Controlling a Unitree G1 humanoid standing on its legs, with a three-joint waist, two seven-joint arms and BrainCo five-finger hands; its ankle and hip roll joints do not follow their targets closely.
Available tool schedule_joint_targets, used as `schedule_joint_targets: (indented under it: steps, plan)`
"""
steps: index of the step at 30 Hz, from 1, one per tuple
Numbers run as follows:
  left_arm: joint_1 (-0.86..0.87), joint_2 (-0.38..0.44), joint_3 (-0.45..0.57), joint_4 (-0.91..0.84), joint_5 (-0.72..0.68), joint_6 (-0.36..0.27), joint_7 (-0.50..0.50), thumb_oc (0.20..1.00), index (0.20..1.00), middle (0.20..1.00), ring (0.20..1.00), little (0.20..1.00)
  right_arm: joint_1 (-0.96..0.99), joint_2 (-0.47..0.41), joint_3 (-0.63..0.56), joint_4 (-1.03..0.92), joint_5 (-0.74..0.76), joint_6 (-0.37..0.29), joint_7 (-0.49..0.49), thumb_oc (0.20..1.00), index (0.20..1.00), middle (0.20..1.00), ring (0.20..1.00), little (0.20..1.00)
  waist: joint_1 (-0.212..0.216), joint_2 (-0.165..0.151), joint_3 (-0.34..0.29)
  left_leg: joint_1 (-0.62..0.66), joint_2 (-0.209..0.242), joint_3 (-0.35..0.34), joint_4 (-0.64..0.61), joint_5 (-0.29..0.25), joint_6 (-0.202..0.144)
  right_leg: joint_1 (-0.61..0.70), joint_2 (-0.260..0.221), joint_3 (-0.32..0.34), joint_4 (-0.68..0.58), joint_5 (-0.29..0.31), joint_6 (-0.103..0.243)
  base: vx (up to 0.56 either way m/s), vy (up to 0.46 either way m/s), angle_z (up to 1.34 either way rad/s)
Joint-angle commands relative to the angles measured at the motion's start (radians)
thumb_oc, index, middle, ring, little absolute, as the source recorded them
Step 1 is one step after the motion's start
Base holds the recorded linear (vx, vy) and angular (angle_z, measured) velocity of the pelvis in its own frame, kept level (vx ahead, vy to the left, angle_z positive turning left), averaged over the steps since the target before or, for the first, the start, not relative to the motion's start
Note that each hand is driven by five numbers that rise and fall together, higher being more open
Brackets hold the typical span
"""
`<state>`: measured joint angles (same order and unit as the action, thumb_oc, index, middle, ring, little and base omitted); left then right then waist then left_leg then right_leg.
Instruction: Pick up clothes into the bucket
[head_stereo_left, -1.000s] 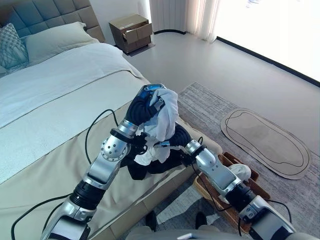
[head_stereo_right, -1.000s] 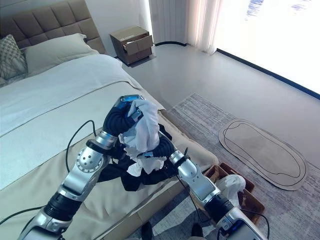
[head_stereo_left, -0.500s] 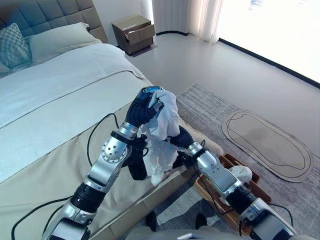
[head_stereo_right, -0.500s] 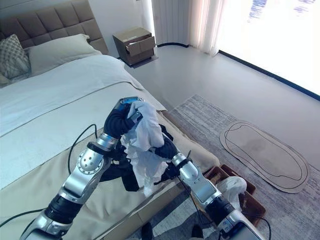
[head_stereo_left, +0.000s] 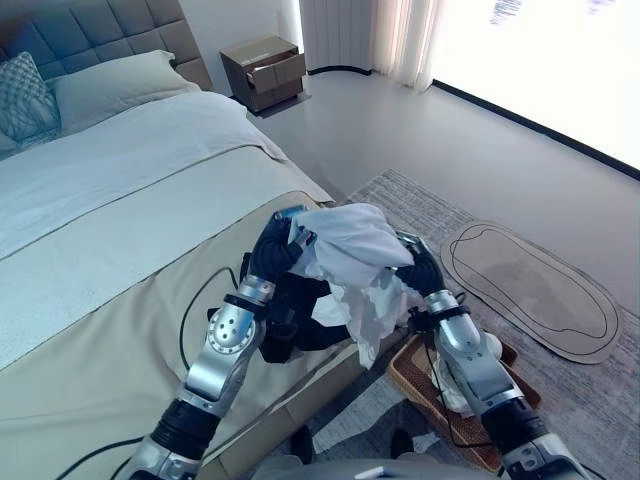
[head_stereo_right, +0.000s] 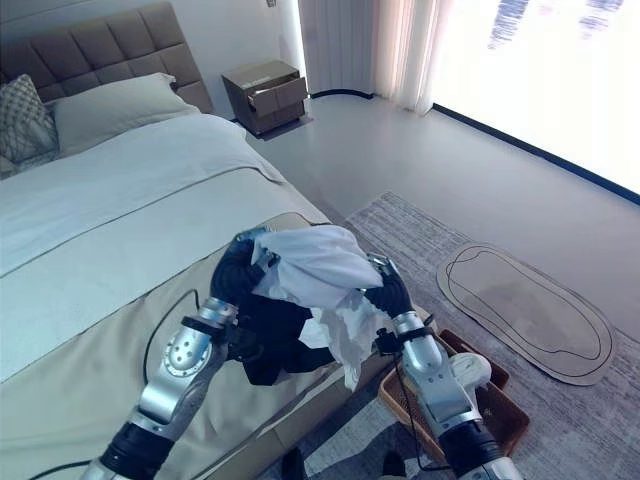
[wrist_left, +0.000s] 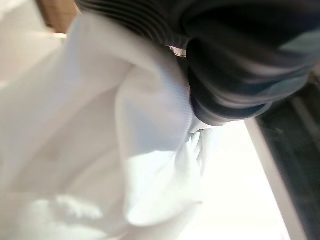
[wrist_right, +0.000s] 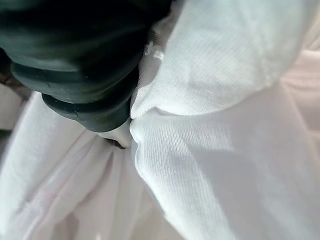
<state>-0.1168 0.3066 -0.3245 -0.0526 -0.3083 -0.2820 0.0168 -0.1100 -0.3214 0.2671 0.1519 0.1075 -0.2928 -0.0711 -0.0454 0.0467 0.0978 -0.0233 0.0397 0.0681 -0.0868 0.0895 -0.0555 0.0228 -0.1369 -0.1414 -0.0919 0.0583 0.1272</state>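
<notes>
A white garment (head_stereo_left: 350, 245) hangs in the air, stretched between my two hands beside the bed's corner. My left hand (head_stereo_left: 275, 250) is shut on its end over the bed. My right hand (head_stereo_left: 420, 270) is shut on the other end, out past the bed's edge and above the basket. The loose cloth (head_stereo_right: 345, 335) droops between them. Up close the white garment (wrist_left: 125, 150) drapes over my left hand's dark cover (wrist_left: 240, 60), and the white garment (wrist_right: 225, 150) hangs beside my right hand's cover (wrist_right: 75, 60). A woven brown basket (head_stereo_left: 425, 385) stands on the rug below, with white cloth (head_stereo_left: 487, 345) in it.
A dark garment (head_stereo_left: 300, 320) lies on the beige bed cover (head_stereo_left: 120, 330) at the corner, under my left arm. A grey rug (head_stereo_left: 420, 215) with an oval mat (head_stereo_left: 530, 285) lies to the right. A bedside cabinet (head_stereo_left: 265, 70) stands far back.
My right hand has moved right and shut on the white garment. My left hand has sunk a little. The dark garment stays on the bed.
</notes>
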Motion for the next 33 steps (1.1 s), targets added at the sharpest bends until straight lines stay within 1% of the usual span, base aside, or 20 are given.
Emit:
schedule_joint_targets:
  steps: [1,3,6,7,8,10,11,13,14,15,16,17,19,20,22,23,24,26,32,33]
  plan:
    - [0.017,0.045,0.141,0.090,-0.009,-0.092,0.035,1.000,1.000,1.000,1.000,1.000,0.020,-0.050,-0.293,-0.018,0.079,-0.068,-0.169,0.200,0.200,0.200,0.200,0.200,-0.005,-0.064,-0.040,0.028,-0.013,-0.025,0.035,-0.082,0.017,-0.018,-0.022,-0.023,0.037,0.020,0.020,0.00,0.000,0.00]
    - [0.041,0.042,0.138,0.138,-0.005,-0.087,0.014,1.000,1.000,1.000,1.000,1.000,0.026,-0.049,-0.346,-0.021,0.103,-0.084,-0.186,0.200,0.200,0.200,0.200,0.200,-0.008,-0.065,-0.038,0.026,-0.013,-0.023,0.035,-0.083,0.018,-0.022,-0.020,-0.020,0.038,0.020,0.019,0.00,-0.004,-0.03]
    - [0.068,0.035,0.134,0.167,-0.010,-0.089,-0.001,1.000,1.000,1.000,1.000,1.000,0.033,-0.049,-0.382,-0.021,0.125,-0.097,-0.194,0.200,0.200,0.200,0.200,0.200,-0.009,-0.067,-0.039,0.025,-0.013,-0.020,0.036,-0.084,0.019,-0.026,-0.018,-0.017,0.039,0.020,0.019,-0.01,-0.011,-0.11]
    - [0.098,0.029,0.142,0.202,-0.020,-0.087,-0.020,1.000,1.000,1.000,1.000,1.000,0.046,-0.061,-0.425,-0.011,0.122,-0.107,-0.213,0.200,0.200,0.200,0.200,0.200,-0.012,-0.070,-0.035,0.016,-0.015,-0.017,0.040,-0.075,0.021,-0.036,-0.020,-0.014,0.042,0.028,0.017,0.00,0.000,0.00]
    - [0.098,0.029,0.141,0.202,-0.020,-0.087,-0.020,1.000,1.000,1.000,1.000,1.000,0.047,-0.061,-0.425,-0.011,0.121,-0.107,-0.213,0.200,0.200,0.200,0.200,0.200,-0.011,-0.068,-0.038,0.021,-0.013,-0.017,0.037,-0.084,0.020,-0.032,-0.018,-0.013,0.040,0.021,0.019,-0.05,-0.016,-0.01]
    - [0.134,0.016,0.154,0.225,-0.057,-0.085,-0.040,1.000,1.000,1.000,1.000,1.000,0.059,-0.076,-0.479,-0.002,0.125,-0.113,-0.233,0.200,0.200,0.200,0.200,0.200,-0.014,-0.072,-0.035,0.011,-0.014,-0.016,0.042,-0.075,0.021,-0.042,-0.018,-0.011,0.043,0.029,0.017,0.00,0.000,0.00]
    - [0.134,0.016,0.154,0.226,-0.057,-0.084,-0.040,1.000,1.000,1.000,1.000,1.000,0.060,-0.076,-0.479,-0.002,0.125,-0.113,-0.233,0.200,0.200,0.200,0.200,0.200,-0.014,-0.070,-0.038,0.016,-0.013,-0.017,0.039,-0.084,0.020,-0.037,-0.016,-0.011,0.040,0.022,0.019,0.03,-0.015,-0.04]
    - [0.175,0.015,0.169,0.223,-0.077,-0.079,-0.068,1.000,1.000,1.000,1.000,1.000,0.072,-0.093,-0.542,0.013,0.139,-0.124,-0.256,0.200,0.200,0.200,0.200,0.200,-0.018,-0.071,-0.033,0.011,-0.011,-0.017,0.042,-0.085,0.020,-0.044,-0.014,-0.007,0.043,0.021,0.019,0.01,-0.016,-0.04]
    - [0.176,0.015,0.169,0.222,-0.077,-0.079,-0.068,1.000,1.000,1.000,1.000,1.000,0.073,-0.094,-0.543,0.014,0.140,-0.125,-0.255,0.200,0.200,0.200,0.200,0.200,-0.017,-0.071,-0.035,0.010,-0.011,-0.016,0.043,-0.085,0.020,-0.045,-0.014,-0.007,0.043,0.021,0.019,0.00,0.000,0.00]
    - [0.195,0.013,0.177,0.224,-0.098,-0.078,-0.080,1.000,1.000,1.000,1.000,1.000,0.073,-0.105,-0.579,0.021,0.150,-0.134,-0.272,0.200,0.200,0.200,0.200,0.200,-0.021,-0.072,-0.031,0.007,-0.011,-0.014,0.045,-0.087,0.021,-0.048,-0.013,-0.005,0.045,0.020,0.019,-0.05,-0.015,-0.06]
    - [0.206,0.010,0.182,0.225,-0.110,-0.077,-0.085,1.000,1.000,1.000,1.000,1.000,0.073,-0.115,-0.597,0.021,0.151,-0.138,-0.279,0.200,0.200,0.200,0.200,0.200,-0.021,-0.073,-0.026,0.000,-0.013,-0.011,0.050,-0.080,0.023,-0.057,-0.014,-0.002,0.050,0.027,0.017,-0.01,-0.015,-0.08]
    - [0.206,0.010,0.182,0.225,-0.110,-0.077,-0.085,1.000,1.000,1.000,1.000,1.000,0.074,-0.115,-0.597,0.021,0.151,-0.138,-0.279,0.200,0.200,0.200,0.200,0.200,-0.021,-0.072,-0.029,0.004,-0.011,-0.012,0.048,-0.089,0.022,-0.053,-0.012,-0.001,0.048,0.020,0.019,-0.01,-0.017,-0.11]
    - [0.224,0.003,0.192,0.236,-0.122,-0.075,-0.092,1.000,1.000,1.000,1.000,1.000,0.079,-0.137,-0.644,0.015,0.156,-0.147,-0.299,0.200,0.200,0.200,0.200,0.200,-0.025,-0.073,-0.019,-0.005,-0.010,-0.004,0.053,-0.082,0.024,-0.069,-0.013,0.004,0.054,0.029,0.019,-0.02,-0.020,-0.09]
    - [0.228,0.003,0.198,0.237,-0.123,-0.077,-0.090,1.000,1.000,1.000,1.000,1.000,0.081,-0.147,-0.661,0.017,0.153,-0.150,-0.305,0.200,0.200,0.200,0.200,0.200,-0.029,-0.073,-0.019,-0.002,-0.008,-0.002,0.050,-0.091,0.023,-0.068,-0.010,0.006,0.051,0.022,0.021,-0.05,-0.014,-0.10]
    - [0.227,0.000,0.198,0.238,-0.124,-0.079,-0.090,1.000,1.000,1.000,1.000,1.000,0.080,-0.154,-0.671,0.010,0.149,-0.151,-0.314,0.200,0.200,0.200,0.200,0.200,-0.029,-0.072,-0.018,-0.005,-0.007,0.002,0.051,-0.092,0.023,-0.073,-0.008,0.009,0.051,0.023,0.022,-0.01,-0.006,-0.10]
    - [0.227,0.000,0.199,0.236,-0.126,-0.081,-0.089,1.000,1.000,1.000,1.000,1.000,0.079,-0.158,-0.679,0.005,0.152,-0.154,-0.318,0.200,0.200,0.200,0.200,0.200,-0.031,-0.074,-0.014,-0.011,-0.007,0.006,0.055,-0.083,0.023,-0.080,-0.009,0.010,0.054,0.030,0.020,0.03,-0.013,-0.10]
    - [0.223,0.001,0.200,0.237,-0.123,-0.084,-0.083,1.000,1.000,1.000,1.000,1.000,0.079,-0.159,-0.688,-0.007,0.164,-0.162,-0.319,0.200,0.200,0.200,0.200,0.200,-0.034,-0.073,-0.013,-0.007,-0.003,0.011,0.053,-0.092,0.022,-0.081,-0.006,0.015,0.052,0.023,0.023,-0.01,-0.015,-0.13]
    - [0.221,0.002,0.204,0.234,-0.119,-0.085,-0.078,1.000,1.000,1.000,1.000,1.000,0.086,-0.159,-0.692,-0.014,0.171,-0.164,-0.310,0.200,0.200,0.200,0.200,0.200,-0.036,-0.074,-0.011,-0.008,-0.002,0.015,0.053,-0.092,0.021,-0.084,-0.004,0.019,0.053,0.023,0.022,0.01,-0.020,-0.15]
    - [0.204,-0.006,0.224,0.229,-0.120,-0.096,-0.062,1.000,1.000,1.000,1.000,1.000,0.109,-0.137,-0.665,-0.015,0.177,-0.154,-0.285,0.200,0.200,0.200,0.200,0.200,-0.048,-0.075,0.005,-0.013,0.003,0.022,0.058,-0.095,0.018,-0.097,0.000,0.029,0.062,0.020,0.020,-0.02,-0.019,-0.07]
    - [0.196,-0.005,0.231,0.214,-0.115,-0.104,-0.052,1.000,1.000,1.000,1.000,1.000,0.116,-0.131,-0.652,-0.003,0.161,-0.145,-0.284,0.200,0.200,0.200,0.200,0.200,-0.050,-0.074,0.019,-0.024,0.002,0.021,0.067,-0.096,0.018,-0.106,-0.001,0.030,0.073,0.017,0.019,-0.04,-0.007,-0.05]
